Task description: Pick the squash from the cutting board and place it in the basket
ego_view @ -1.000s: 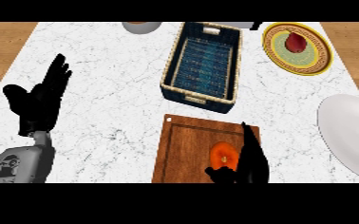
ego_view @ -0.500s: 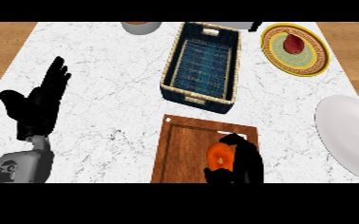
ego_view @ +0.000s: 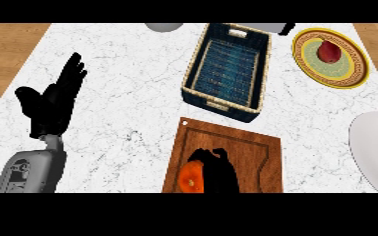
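Gripping the squash (ego_view: pixel 190 178) on the cutting board (ego_view: pixel 251 150), the right hand (ego_view: pixel 220 175) sits low in the head view, its black fingers curled over the right side of the orange fruit and hiding much of it. Only the left part of the squash shows, at the board's near left corner by the view's lower edge. Whether it rests on the wood or is already lifted clear cannot be told from this angle.

Judging by how things lie, the task is at its carrying step: the hand has closed round the squash, and the carry has begun. The basket (ego_view: pixel 193 67) stands beyond the board, its near rim just beside the board's far edge, and nothing is seen inside it but the dark woven floor. What is left is the short move forward over that rim, and the release inside.

At the view's left, the left hand (ego_view: pixel 53 102) rests open over the counter (ego_view: pixel 133 80), fingers straight and close together, pointing up, thumb out to the side, well apart from the board.

A yellow plate (ego_view: pixel 354 67) with a red fruit (ego_view: pixel 329 51) on it sits to the right of the basket, clear of the likely path.
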`<move>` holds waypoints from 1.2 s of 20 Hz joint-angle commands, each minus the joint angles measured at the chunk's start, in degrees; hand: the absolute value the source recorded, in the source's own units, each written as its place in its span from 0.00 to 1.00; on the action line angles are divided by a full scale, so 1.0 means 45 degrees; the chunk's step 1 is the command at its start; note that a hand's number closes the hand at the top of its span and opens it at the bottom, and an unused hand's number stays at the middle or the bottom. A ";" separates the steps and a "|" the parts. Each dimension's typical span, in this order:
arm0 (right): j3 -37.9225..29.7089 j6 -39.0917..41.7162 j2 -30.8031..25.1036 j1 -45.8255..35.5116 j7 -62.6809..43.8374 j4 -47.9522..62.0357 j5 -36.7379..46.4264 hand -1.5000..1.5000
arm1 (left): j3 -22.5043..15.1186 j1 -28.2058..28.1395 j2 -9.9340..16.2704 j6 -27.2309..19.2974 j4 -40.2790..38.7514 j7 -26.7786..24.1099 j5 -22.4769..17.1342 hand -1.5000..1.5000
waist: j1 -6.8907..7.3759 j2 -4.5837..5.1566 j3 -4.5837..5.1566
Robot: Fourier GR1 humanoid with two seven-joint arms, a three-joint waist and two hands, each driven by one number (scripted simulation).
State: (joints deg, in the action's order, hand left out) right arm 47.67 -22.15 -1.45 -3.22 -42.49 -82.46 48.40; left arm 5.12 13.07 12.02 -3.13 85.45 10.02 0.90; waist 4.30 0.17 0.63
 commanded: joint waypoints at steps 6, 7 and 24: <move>0.3741 -0.2465 0.0315 -0.2803 0.1322 0.0260 -0.3638 1.00 | -0.0109 0.0189 -0.0110 -0.0083 -0.0330 -0.0087 0.0180 0.50 | 0.0140 0.0148 -0.0194; 0.4294 -0.3446 0.0317 -0.2578 0.1795 0.0259 -0.3486 1.00 | 0.0158 0.0676 0.0146 0.0073 -0.0460 0.0197 -0.0046 0.50 | -0.0044 0.0125 -0.0194; 0.2686 -0.5741 0.0321 -1.0056 -0.4462 -0.1824 -0.3056 1.00 | -0.0125 -0.0034 -0.0554 -0.0565 -0.0285 -0.0026 0.0340 0.50 | -0.0466 -0.0163 -0.0110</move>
State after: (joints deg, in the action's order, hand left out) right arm 63.39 -46.50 -0.22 -40.27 -52.44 -90.97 34.10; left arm 5.70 13.54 11.08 -4.74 82.71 9.26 1.98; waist 2.10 -0.41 0.11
